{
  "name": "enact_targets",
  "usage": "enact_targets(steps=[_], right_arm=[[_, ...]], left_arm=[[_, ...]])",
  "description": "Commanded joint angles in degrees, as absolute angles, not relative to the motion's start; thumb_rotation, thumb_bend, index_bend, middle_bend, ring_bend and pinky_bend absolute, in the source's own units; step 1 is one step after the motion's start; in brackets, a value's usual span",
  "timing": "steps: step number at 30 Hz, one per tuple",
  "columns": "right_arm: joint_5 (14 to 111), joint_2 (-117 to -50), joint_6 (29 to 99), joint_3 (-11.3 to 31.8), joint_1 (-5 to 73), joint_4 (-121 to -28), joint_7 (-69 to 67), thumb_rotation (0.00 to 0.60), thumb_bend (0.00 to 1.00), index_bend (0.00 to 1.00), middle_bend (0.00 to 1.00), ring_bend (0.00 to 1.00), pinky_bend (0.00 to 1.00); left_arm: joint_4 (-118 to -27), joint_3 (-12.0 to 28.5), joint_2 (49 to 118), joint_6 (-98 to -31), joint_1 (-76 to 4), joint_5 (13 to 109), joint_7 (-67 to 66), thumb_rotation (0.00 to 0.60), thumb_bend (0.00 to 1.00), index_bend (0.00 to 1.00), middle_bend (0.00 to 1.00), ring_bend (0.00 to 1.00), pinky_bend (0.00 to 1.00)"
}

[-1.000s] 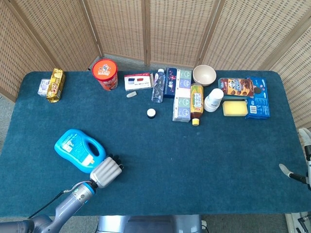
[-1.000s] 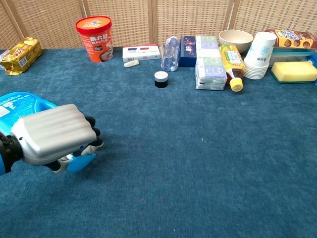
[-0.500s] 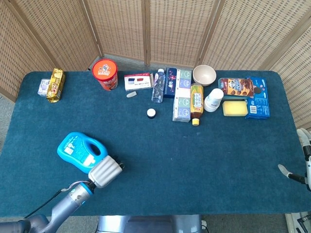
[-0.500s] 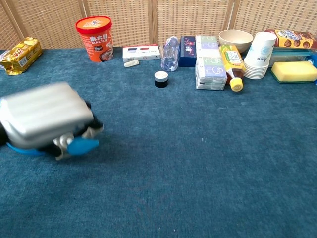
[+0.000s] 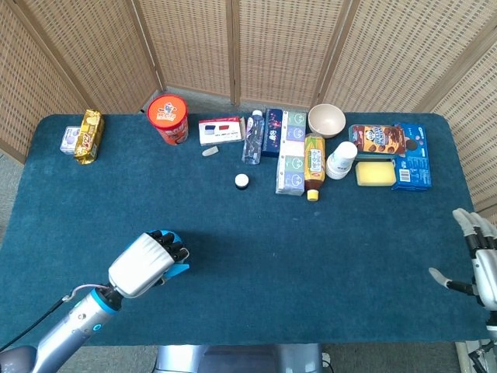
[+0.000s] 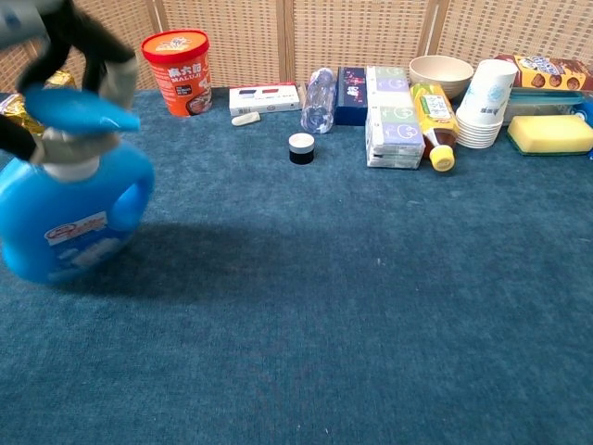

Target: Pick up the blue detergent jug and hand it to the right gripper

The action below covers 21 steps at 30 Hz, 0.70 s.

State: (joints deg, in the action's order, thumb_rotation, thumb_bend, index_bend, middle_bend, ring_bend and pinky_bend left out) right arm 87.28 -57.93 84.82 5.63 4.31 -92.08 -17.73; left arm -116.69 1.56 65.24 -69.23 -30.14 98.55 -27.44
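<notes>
From the head view the left hand (image 5: 144, 264) hides nearly all of the blue detergent jug (image 6: 69, 218); the chest view shows it hanging upright beneath that hand, fingers closed around its cap, long axis vertical, cap up. The right hand (image 5: 477, 264) waits far across the surface (image 5: 311, 249), fingers spread, empty.

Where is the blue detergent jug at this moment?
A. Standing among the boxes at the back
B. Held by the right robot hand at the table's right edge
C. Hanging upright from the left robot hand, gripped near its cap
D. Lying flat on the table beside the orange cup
C: in the chest view the blue detergent jug hangs upright under the left robot hand, which grips it around the cap, its shadow on the cloth below.
</notes>
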Motion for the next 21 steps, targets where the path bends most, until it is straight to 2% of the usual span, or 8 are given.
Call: enact_targets(steps=[1, 9, 15, 21], right_arm=[[89.5, -57.8, 83.3, 4.6, 5.5, -91.7, -22.3, 0.600, 0.00, 0.00, 0.00, 0.00, 0.00], [93.6, -57.4, 80.3, 3.4, 8.8, -91.0, -34.1, 0.600, 0.00, 0.00, 0.00, 0.00, 0.00], [96.7, -55.4, 77.6, 2.6, 12.1, -93.3, -44.2, 0.600, 0.00, 0.00, 0.00, 0.00, 0.00], [98.3, -53.6, 75.2, 1.9, 14.8, -93.9, -49.8, 0.600, 0.00, 0.00, 0.00, 0.00, 0.00]], left_arm=[[-120.1, 2.5, 61.5, -69.8, -30.9, 99.5, -20.8, 0.600, 0.46, 0.71, 0.63, 0.51, 0.67], [-122.9, 5.4, 59.8, -68.7, -33.7, 99.5, -13.2, 0.600, 0.46, 0.72, 0.64, 0.52, 0.68], [-123.1, 8.9, 62.9, -67.2, -37.3, 99.5, -10.5, 0.600, 0.46, 0.72, 0.64, 0.52, 0.68], [-123.2, 12.8, 67.1, -64.4, -41.1, 96.1, -14.1, 0.600, 0.46, 0.72, 0.64, 0.52, 0.68]])
